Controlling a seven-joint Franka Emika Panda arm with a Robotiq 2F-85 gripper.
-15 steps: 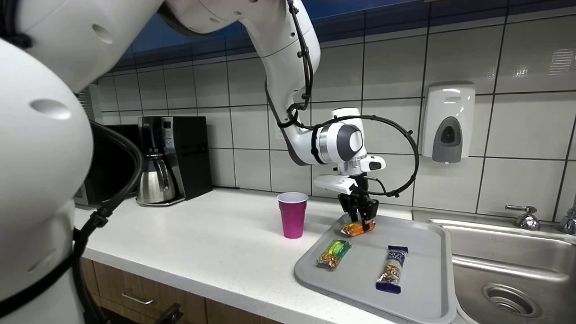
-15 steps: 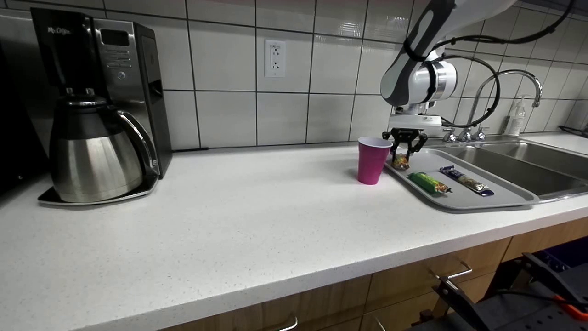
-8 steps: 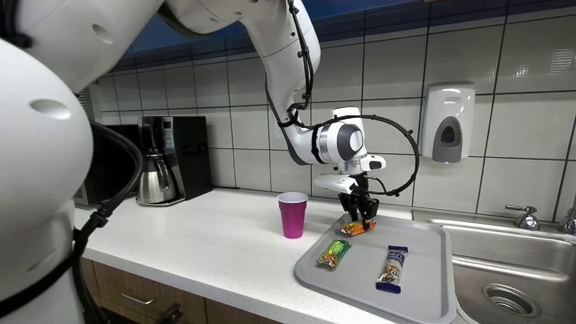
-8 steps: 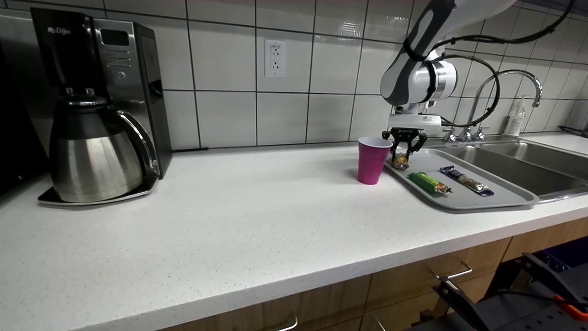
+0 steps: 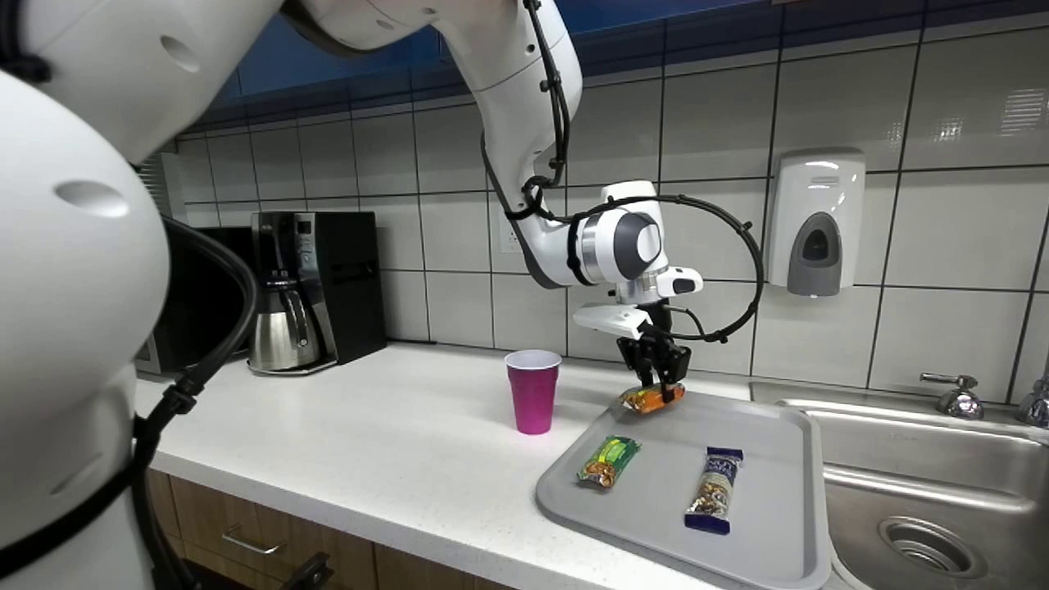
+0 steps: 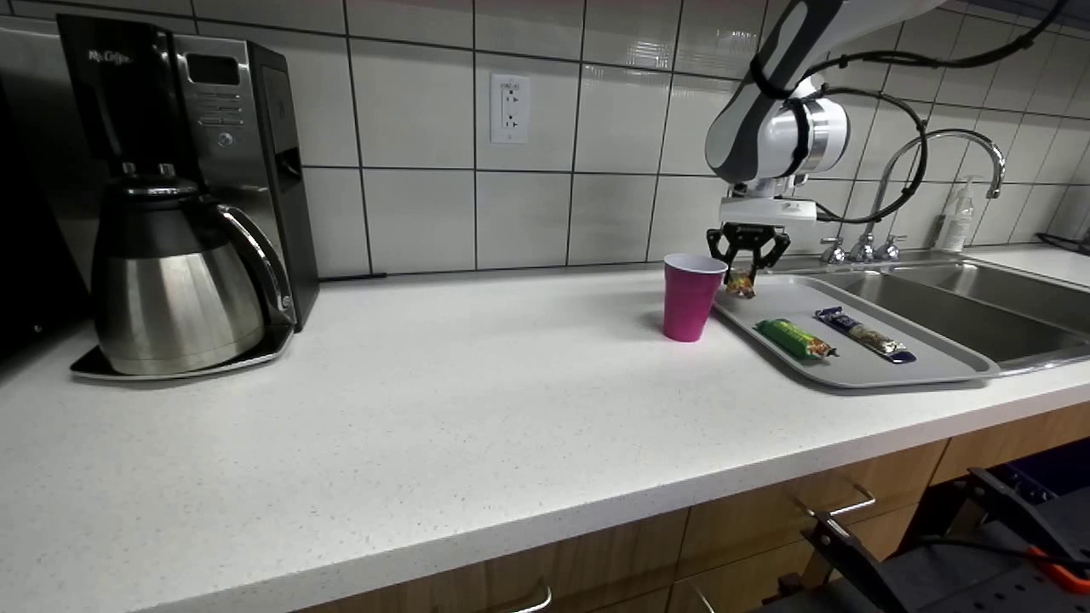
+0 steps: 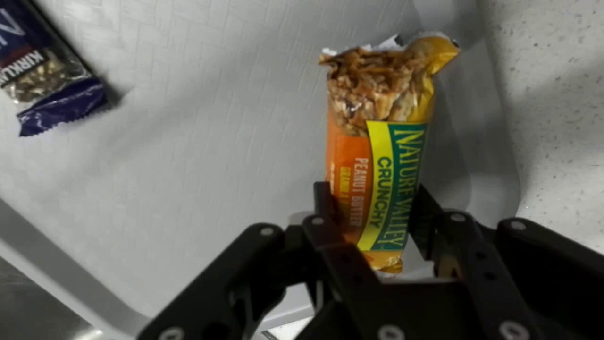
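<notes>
My gripper (image 7: 372, 200) is shut on an orange granola bar (image 7: 356, 163), one finger along each long side of the wrapper. In the wrist view the bar's near end lies between the fingers and its far end sticks out past them. Both exterior views show the gripper (image 5: 658, 392) holding the orange bar (image 6: 741, 286) a little above the back corner of a grey tray (image 5: 770, 434). A green-wrapped bar (image 5: 610, 461) and a dark blue bar (image 5: 714, 490) lie on the tray. The blue bar (image 7: 61, 106) also shows at the wrist view's upper left.
A pink cup (image 5: 533, 397) stands upright on the white counter (image 6: 477, 409), close beside the tray. The steel sink (image 5: 926, 459) borders the tray's opposite side. Behind runs a tiled wall with a soap dispenser (image 5: 818, 221). A coffee maker with a steel carafe (image 6: 174, 289) stands farther along.
My gripper has risen slightly over the last half second, and the orange bar has come up with it off the tray. The cup, the tray and the remaining bars have stayed put.
</notes>
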